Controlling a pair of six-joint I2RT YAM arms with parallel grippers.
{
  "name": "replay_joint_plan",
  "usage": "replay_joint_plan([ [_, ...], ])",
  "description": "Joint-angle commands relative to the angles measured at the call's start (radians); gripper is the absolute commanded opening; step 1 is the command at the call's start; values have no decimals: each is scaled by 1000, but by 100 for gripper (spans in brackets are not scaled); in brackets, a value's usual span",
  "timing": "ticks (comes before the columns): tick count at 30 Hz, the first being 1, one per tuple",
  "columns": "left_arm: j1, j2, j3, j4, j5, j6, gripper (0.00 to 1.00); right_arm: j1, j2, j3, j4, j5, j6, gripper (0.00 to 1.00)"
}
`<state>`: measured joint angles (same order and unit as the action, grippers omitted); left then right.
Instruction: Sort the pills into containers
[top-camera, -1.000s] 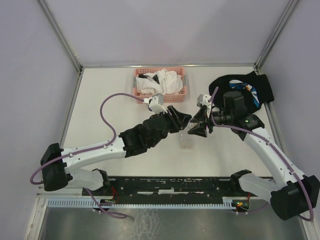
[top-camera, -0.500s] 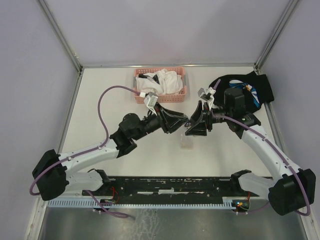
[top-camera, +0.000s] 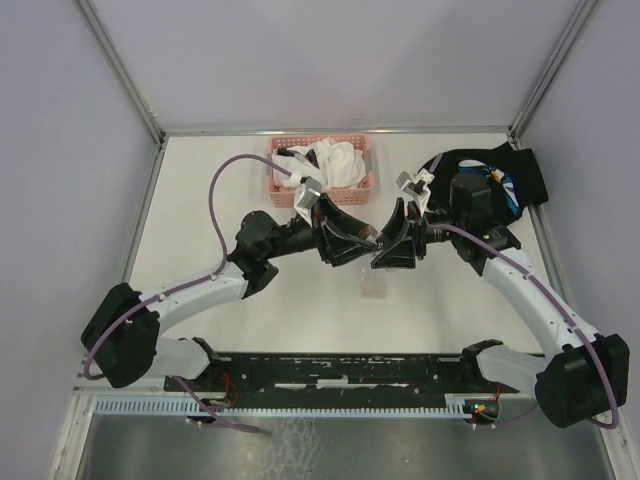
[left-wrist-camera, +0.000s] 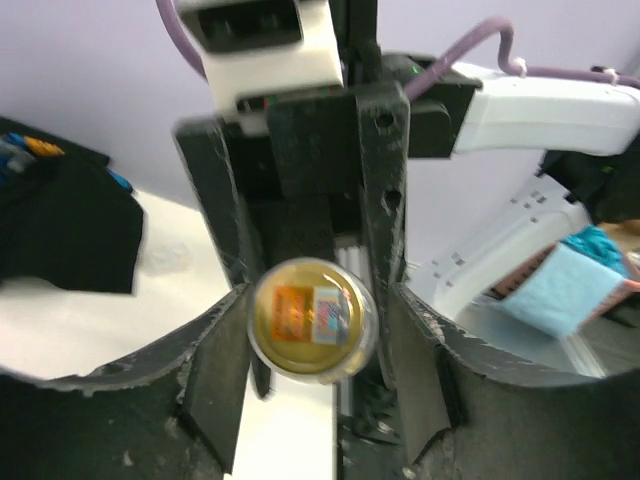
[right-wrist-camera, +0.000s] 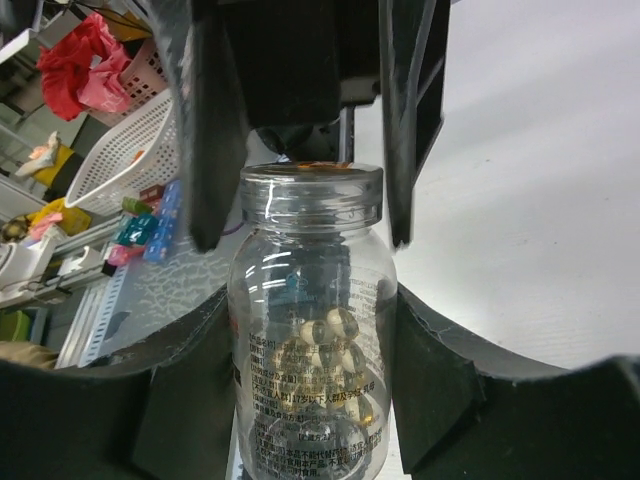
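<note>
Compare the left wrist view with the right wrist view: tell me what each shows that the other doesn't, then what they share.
Only the left wrist view: the gold lid face-on with its orange-and-blue sticker, a black cloth, and the right gripper behind the lid. Only the right wrist view: pale pills inside the clear plastic bottle seen side-on, a white lattice basket, and the left gripper straddling the lid. Both: the same lidded bottle between the two grippers.

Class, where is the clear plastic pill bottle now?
Bottle: top view, centre, held by the right end effector, gold lid between fingers of the left end effector.
</note>
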<state>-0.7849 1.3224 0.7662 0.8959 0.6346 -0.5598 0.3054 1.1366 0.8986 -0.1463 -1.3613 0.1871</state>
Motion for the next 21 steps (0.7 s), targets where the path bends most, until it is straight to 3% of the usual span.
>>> replay_joint_plan([
  [1,-13,8,-22,-28,88,-99,71,3,-4,43,65,37,-49,2],
  [5,-12,-43,-36,-72,6,-99,93,3,-7,56,8,46,-105,2],
  [7,-11,-76,-43,-120,-31,-73,98,3,-10,56,-3,50,-120,2],
  [14,-8,-229,-159,-296,-161,83,99,3,-33,76,-152,102,-284,2],
  [21,-6,-355,-252,-254,-351,-73,99,5,-99,93,-340,291,-594,3],
])
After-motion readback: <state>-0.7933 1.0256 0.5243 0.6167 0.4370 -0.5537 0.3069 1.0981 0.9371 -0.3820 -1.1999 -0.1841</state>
